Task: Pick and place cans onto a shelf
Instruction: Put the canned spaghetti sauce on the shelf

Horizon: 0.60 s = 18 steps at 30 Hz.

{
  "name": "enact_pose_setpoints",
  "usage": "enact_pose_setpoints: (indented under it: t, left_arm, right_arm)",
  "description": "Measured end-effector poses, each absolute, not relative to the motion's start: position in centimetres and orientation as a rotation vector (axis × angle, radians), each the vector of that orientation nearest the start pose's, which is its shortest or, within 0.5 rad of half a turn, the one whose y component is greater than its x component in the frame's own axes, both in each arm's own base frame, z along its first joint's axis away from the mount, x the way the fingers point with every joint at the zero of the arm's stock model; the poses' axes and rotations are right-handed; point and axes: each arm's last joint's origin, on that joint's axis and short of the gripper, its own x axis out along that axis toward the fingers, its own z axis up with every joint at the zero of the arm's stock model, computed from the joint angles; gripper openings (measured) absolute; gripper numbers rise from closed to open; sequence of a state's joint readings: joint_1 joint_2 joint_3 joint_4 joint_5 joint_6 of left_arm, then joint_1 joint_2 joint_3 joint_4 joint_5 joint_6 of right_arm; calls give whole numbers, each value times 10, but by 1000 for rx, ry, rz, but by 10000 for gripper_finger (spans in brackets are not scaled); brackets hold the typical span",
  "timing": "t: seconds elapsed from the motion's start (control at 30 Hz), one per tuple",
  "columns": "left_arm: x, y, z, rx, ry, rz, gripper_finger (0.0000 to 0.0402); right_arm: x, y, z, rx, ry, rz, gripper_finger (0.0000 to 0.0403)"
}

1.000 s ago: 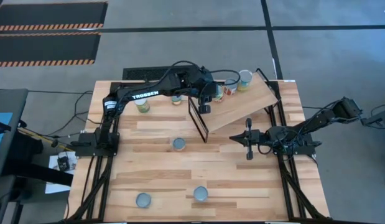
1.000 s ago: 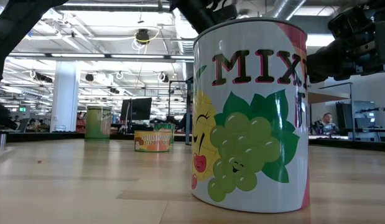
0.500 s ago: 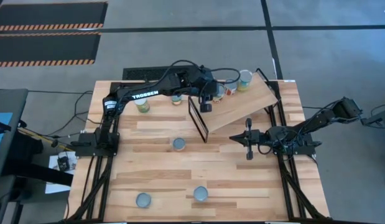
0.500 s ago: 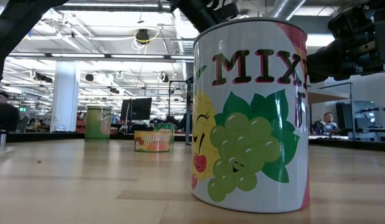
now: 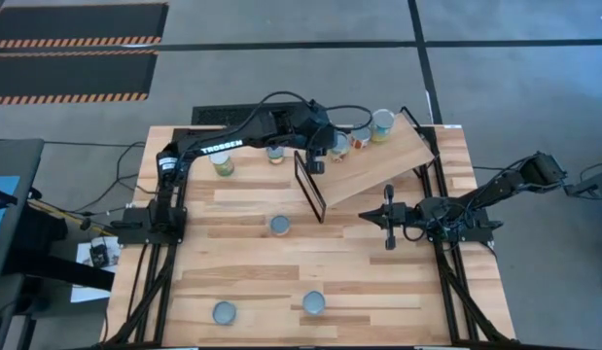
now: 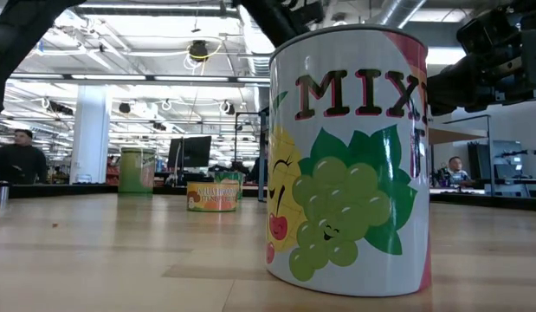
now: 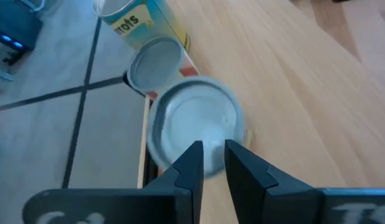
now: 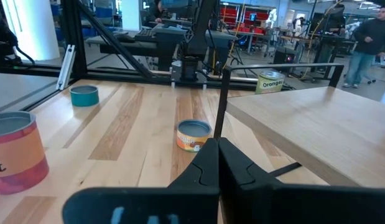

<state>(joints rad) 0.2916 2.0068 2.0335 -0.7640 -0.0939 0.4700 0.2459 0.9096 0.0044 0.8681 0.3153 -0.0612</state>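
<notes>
The shelf (image 5: 383, 160) is a light wood board at the table's far right, with a black frame (image 5: 310, 187) at its left end. Three cans (image 5: 361, 136) stand in a row along its far edge. My left gripper (image 5: 318, 162) hovers over the shelf's left end. It is empty, with its fingers a narrow gap apart. In the left wrist view (image 7: 213, 152) it is just above a silver-topped can (image 7: 195, 121). My right gripper (image 5: 388, 220) is shut and empty just near of the shelf. Several more cans stand on the table, among them one in the middle (image 5: 279, 226).
Two cans (image 5: 223, 163) stand at the far left beside the left arm, and two (image 5: 313, 302) near the front edge. The low view is filled by a fruit-label can (image 6: 350, 160). A person (image 6: 21, 156) shows in the room beyond.
My left gripper has drawn a little toward the table's far edge over the shelf's left end. A person has come into the low view at its left.
</notes>
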Motion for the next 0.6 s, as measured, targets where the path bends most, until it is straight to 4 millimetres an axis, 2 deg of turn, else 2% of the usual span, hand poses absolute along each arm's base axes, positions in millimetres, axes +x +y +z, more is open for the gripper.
enact_pose_setpoints:
  t: [0.1, 0.27, 0.43, 0.6]
  left_arm:
    - [418, 128, 352, 344, 817, 184, 41]
    - [417, 128, 353, 326, 813, 182, 13]
    - [419, 125, 340, 252, 815, 67, 2]
    - [426, 121, 328, 217, 775, 56, 1]
  right_arm:
    - [149, 28, 153, -71, 39, -68, 8]
    - [149, 28, 153, -71, 39, -68, 8]
    - [149, 28, 153, -71, 39, -68, 8]
    - [149, 28, 153, -71, 39, -68, 8]
